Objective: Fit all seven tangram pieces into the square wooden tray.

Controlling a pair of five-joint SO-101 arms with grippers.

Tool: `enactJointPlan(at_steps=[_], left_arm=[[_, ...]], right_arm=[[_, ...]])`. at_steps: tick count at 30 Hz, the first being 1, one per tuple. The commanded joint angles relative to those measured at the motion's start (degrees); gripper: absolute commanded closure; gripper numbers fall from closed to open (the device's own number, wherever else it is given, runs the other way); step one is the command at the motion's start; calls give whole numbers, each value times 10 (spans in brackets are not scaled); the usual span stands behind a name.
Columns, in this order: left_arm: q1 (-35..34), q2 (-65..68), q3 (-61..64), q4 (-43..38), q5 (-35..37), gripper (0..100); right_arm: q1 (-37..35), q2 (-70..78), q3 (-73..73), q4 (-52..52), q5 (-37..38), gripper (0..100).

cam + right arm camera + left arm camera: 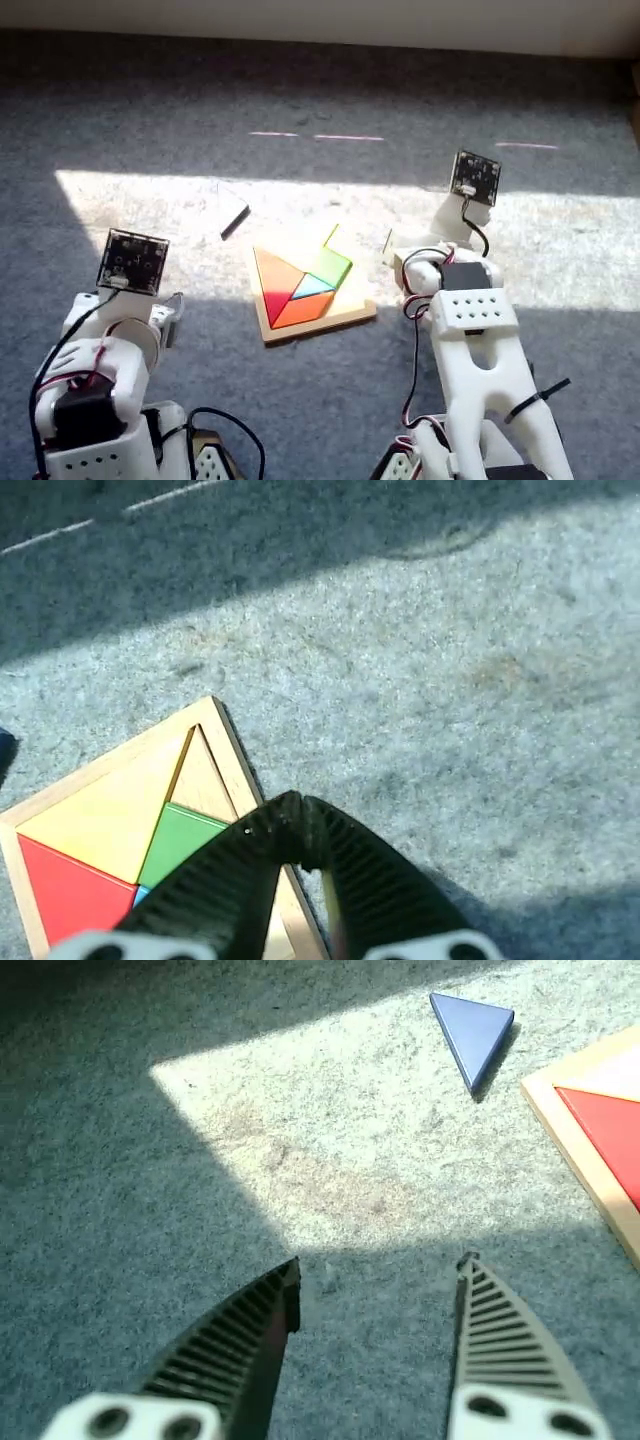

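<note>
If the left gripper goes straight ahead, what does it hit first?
Probably bare carpet: the open left gripper points just beside the blue triangle, which lies farther on. Depth is unclear.

Pale matt wood of the tray (pixel 100 769); rough grey carpet (pixel 250 1140); ribbed black plastic fingers (pixel 240 1345); smooth matt blue triangle (pixel 470 1028).

- We see bare grey carpet (pixel 300 1160) between the left gripper (pixel 381 1260) and the blue triangular piece (pixel 472 1028).
- The square wooden tray (pixel 575 1145) flanks it.
- Our closed right gripper (pixel 300 810) covers part of 1 tray edge.
</note>
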Motion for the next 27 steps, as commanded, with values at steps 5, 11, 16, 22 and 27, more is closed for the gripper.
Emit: enactJointPlan(at_steps=[5, 11, 16, 22, 27], left_arm=[[73, 327, -196, -2, 26, 716], [117, 516, -320, -3, 123, 716], [153, 665, -433, -3, 174, 715], [168, 850, -580, -3, 216, 715], [168, 1012, -722, -2, 251, 715]], right_arm=[[20, -15, -3, -14, 6, 991], [20, -15, 22, -51, 9, 988], [20, -15, 60, -116, 10, 986], [20, -15, 63, -117, 10, 986], [19, -15, 63, -118, 10, 985]])
